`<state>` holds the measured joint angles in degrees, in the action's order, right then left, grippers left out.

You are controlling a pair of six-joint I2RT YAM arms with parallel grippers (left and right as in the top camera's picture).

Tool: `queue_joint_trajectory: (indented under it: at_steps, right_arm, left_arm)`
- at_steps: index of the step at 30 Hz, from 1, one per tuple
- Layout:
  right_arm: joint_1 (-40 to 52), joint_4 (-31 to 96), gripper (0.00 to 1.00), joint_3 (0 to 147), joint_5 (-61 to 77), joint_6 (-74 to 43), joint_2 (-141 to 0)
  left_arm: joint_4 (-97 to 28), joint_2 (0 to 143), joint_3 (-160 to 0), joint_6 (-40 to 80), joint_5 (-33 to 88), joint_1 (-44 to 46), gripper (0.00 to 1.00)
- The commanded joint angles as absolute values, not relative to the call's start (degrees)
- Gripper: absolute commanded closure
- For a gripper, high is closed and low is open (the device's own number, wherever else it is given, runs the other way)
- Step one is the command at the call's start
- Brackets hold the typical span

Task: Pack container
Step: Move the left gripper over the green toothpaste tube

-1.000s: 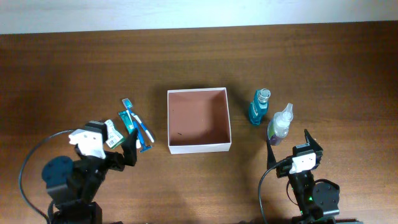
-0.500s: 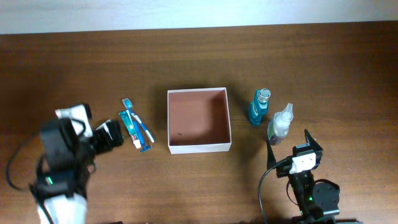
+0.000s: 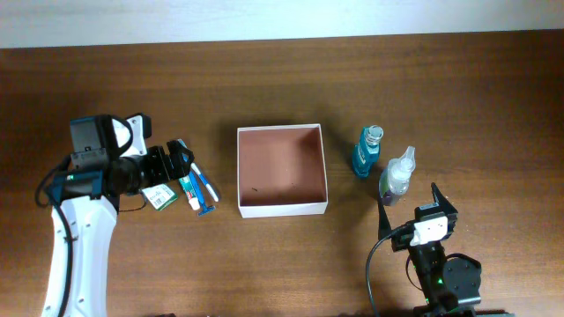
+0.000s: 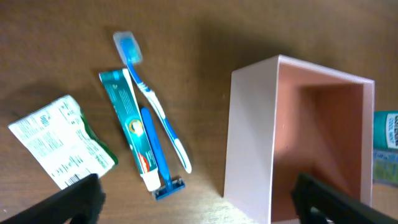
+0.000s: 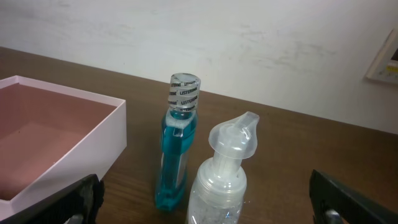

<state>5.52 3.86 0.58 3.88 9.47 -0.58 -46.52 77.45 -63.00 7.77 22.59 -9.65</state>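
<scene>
The container is a square shallow white box with a reddish-brown inside, empty, at the table's middle; it also shows in the left wrist view and the right wrist view. Left of it lie a toothpaste tube, a blue-and-white toothbrush, a blue razor and a green-and-white packet. My left gripper is open above these items, holding nothing. Right of the box stand a teal mouthwash bottle and a clear pump bottle. My right gripper is open just in front of the pump bottle.
The mouthwash bottle stands between the box and the pump bottle. A pale wall runs behind the table's far edge. Bare brown tabletop lies in front of the box.
My left arm has swung down from the front left corner and out toward the toiletries, now hovering over them. The right arm has not moved.
</scene>
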Motion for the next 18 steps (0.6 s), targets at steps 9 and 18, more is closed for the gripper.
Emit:
queue_joint_trajectory:
  at_steps: [9,18]
  right_arm:
    - [6.0,4.2,0.02,0.3,3.4,9.6,-0.2]
    - [6.0,4.2,0.02,0.3,3.4,9.6,-0.2]
  left_arm:
    - [-49.7,81.9,-63.5,10.0,15.8,-6.7,0.41]
    - [-49.5,84.8,-63.4,19.9,2.5,1.2,0.49]
